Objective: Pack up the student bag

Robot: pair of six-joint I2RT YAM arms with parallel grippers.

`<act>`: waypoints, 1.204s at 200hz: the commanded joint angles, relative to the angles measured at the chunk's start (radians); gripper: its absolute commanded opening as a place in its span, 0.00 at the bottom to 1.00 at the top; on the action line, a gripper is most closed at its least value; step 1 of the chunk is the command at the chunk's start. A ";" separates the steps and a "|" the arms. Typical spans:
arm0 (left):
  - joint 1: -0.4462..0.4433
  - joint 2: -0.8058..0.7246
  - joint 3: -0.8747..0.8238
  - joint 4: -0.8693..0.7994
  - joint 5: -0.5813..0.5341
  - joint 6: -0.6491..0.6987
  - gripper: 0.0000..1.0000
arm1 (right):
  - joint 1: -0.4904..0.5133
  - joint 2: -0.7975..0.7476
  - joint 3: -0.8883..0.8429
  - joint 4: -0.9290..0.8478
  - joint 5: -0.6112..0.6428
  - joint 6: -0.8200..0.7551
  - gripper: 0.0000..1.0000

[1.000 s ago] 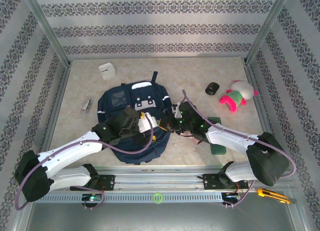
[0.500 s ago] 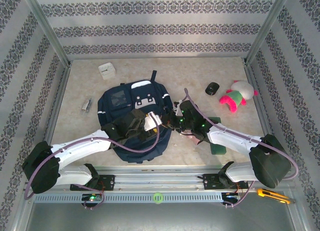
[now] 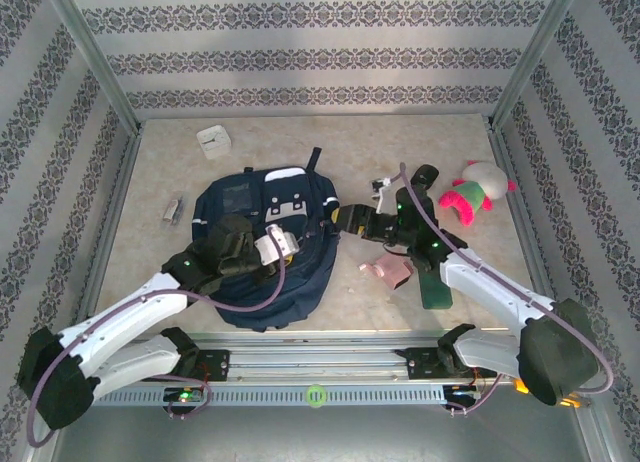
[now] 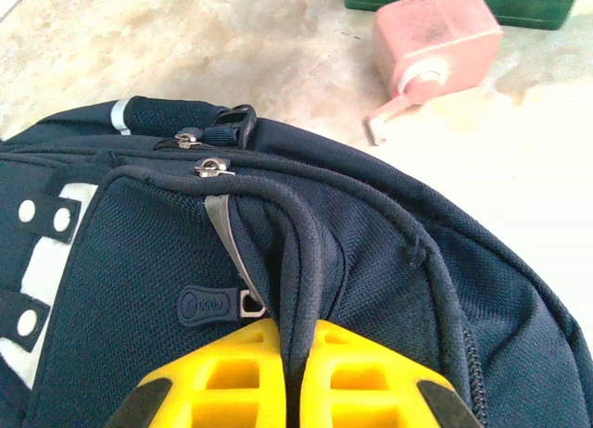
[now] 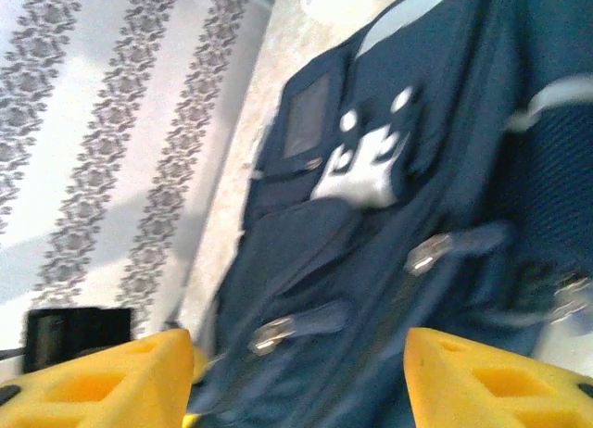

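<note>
Moved: right gripper (image 5: 301, 380), off the bag's right edge toward the upper right of the overhead view, jaws now apart and empty. Left gripper (image 4: 295, 354) now closed, pinching a raised seam (image 4: 308, 252) of the student bag (image 3: 300, 274). Pink item (image 3: 388, 272) uncovered, right of the bag.
Position: bag flat, centre-left of the overhead frame.
Handling, judged: soft, limp fabric that sags when lifted. Best hold: seam piping, zipper pulls (image 4: 211, 168) or top loop (image 3: 312, 160).

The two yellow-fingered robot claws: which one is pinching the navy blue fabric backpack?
The left gripper: its jaws are shut on a ridge of the navy blue fabric backpack. The right gripper stands open, holding nothing.
</note>
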 commanded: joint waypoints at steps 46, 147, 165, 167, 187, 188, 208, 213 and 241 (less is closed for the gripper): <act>0.031 -0.123 0.002 -0.055 0.160 0.179 0.00 | -0.033 0.144 0.092 -0.178 -0.215 -1.226 0.59; 0.035 -0.110 0.001 -0.001 0.164 0.190 0.00 | -0.002 0.551 0.488 -0.739 -0.238 -1.837 0.53; 0.037 -0.109 -0.003 0.024 0.144 0.180 0.00 | 0.011 0.570 0.517 -0.834 -0.217 -1.884 0.50; 0.038 -0.108 -0.003 0.028 0.143 0.179 0.00 | 0.013 0.572 0.518 -0.839 -0.214 -1.886 0.50; 0.039 -0.107 -0.013 0.065 0.148 0.169 0.00 | 0.025 0.588 0.539 -0.879 -0.202 -1.891 0.45; 0.039 -0.107 -0.013 0.066 0.148 0.168 0.00 | 0.025 0.588 0.540 -0.881 -0.203 -1.891 0.45; 0.039 -0.100 -0.015 0.080 0.153 0.158 0.00 | 0.037 0.600 0.570 -0.926 -0.227 -1.888 0.41; 0.039 -0.100 -0.015 0.082 0.153 0.157 0.00 | 0.041 0.601 0.577 -0.934 -0.238 -1.887 0.40; 0.041 -0.101 -0.018 0.095 0.152 0.148 0.00 | 0.046 0.607 0.591 -0.919 -0.300 -1.847 0.38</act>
